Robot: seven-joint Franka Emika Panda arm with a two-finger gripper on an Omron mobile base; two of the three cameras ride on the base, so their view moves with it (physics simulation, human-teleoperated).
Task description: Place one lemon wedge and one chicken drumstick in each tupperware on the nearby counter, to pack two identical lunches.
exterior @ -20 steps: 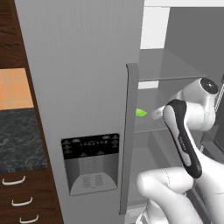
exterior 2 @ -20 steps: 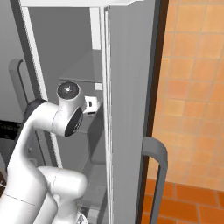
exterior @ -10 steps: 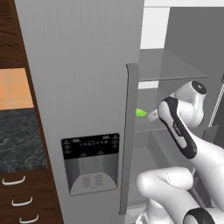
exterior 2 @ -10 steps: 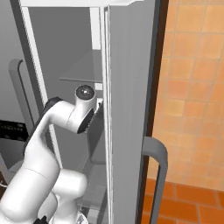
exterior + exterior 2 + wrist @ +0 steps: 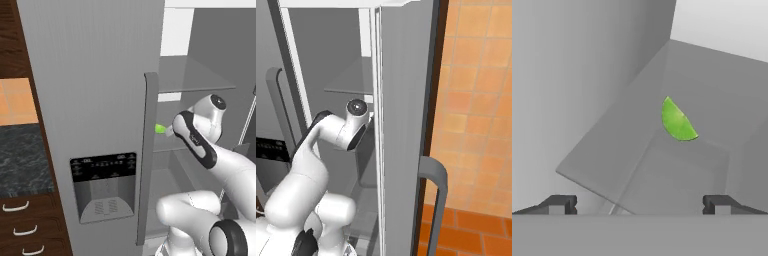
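A green lemon wedge (image 5: 677, 121) is lying on a grey shelf (image 5: 702, 75) inside the fridge, near the back corner. The two dark fingers (image 5: 560, 204) are standing wide apart, well short of the wedge.

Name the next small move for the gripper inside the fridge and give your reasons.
Probably ease the gripper straight forward toward the green wedge. In the hand view its jaws stand wide open with nothing between them, and the wedge lies ahead on the grey fridge shelf, a little to one side of centre. In the left base view the wedge sits just beyond the hand, so a short advance should bracket it.
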